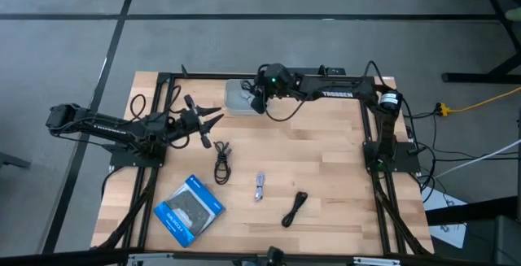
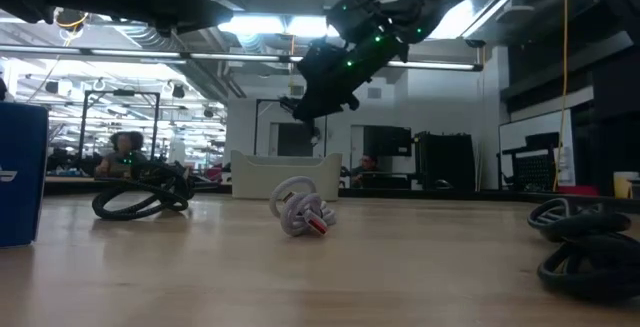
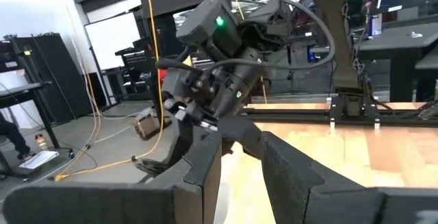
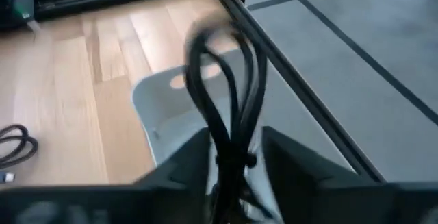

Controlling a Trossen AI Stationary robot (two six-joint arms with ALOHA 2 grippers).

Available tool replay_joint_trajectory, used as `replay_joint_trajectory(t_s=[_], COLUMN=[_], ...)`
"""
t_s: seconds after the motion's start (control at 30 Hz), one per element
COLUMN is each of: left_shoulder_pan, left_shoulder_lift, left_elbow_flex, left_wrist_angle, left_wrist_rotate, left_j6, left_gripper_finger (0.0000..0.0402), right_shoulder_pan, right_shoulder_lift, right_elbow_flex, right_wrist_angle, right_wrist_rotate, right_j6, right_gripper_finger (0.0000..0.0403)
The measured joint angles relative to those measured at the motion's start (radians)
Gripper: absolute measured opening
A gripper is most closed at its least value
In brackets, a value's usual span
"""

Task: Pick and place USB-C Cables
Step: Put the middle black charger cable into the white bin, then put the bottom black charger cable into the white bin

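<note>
My right gripper (image 1: 257,101) is far out at the table's far middle, above a pale grey tray (image 1: 237,97), and is opening around a black USB-C cable bundle (image 4: 226,80). It also shows in the low view (image 2: 318,97) and in the left wrist view (image 3: 198,111). My left gripper (image 1: 213,129) is open and empty, left of the tray. On the table lie a black cable (image 1: 221,162), a pale grey cable (image 1: 260,186) and another black cable (image 1: 295,209). My right gripper has the black cable bundle between its two parting fingers at a tied part (image 4: 233,159) near one end. The looped strands (image 4: 222,59) reach out past the fingertips. In the left wrist view the cable (image 3: 179,145) hangs below the fingers, clear of the tray.
A flat blue-and-black packet (image 1: 189,209) lies at the near left. Black frame rails (image 1: 370,148) run along the table's sides. The grey cable (image 2: 300,210) lies in the low view's middle, with black cables at its left (image 2: 140,199) and right (image 2: 585,242).
</note>
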Motion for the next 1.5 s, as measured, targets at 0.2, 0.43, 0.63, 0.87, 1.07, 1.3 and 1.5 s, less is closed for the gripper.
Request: replay_joint_trajectory(t_s=[0.2, 0.43, 0.63, 0.87, 1.07, 1.3, 1.5], left_shoulder_pan=[0.000, 0.000, 0.000, 0.000, 0.000, 0.000, 0.000], left_shoulder_lift=[0.000, 0.000, 0.000, 0.000, 0.000, 0.000, 0.000], left_elbow_flex=[0.000, 0.000, 0.000, 0.000, 0.000, 0.000, 0.000], left_wrist_angle=[-0.003, -0.003, -0.003, -0.003, -0.003, -0.002, -0.001], left_wrist_rotate=[-0.012, -0.012, -0.011, -0.011, -0.011, -0.011, -0.011], left_j6=[0.000, 0.000, 0.000, 0.000, 0.000, 0.000, 0.000], left_gripper_finger=[0.0096, 0.0096, 0.0096, 0.0096, 0.0096, 0.0096, 0.0096], right_shoulder_pan=[0.003, 0.050, 0.216, 0.486, 0.654, 0.799, 0.878], right_shoulder_lift=[-0.007, -0.008, -0.008, -0.003, 0.000, 0.000, 0.026], right_elbow_flex=[0.052, 0.163, 0.165, 0.164, 0.164, 0.164, 0.164], right_wrist_angle=[-0.092, -0.594, -0.997, -1.106, -1.095, -1.071, -0.957], right_wrist_rotate=[0.000, -0.133, -0.243, -0.090, -0.053, -0.127, 0.021], right_j6=[0.041, 0.246, 0.264, 0.209, 0.165, 0.080, -0.055], right_gripper_finger=[0.0242, 0.0267, 0.0267, 0.0268, 0.0268, 0.0268, 0.0268])
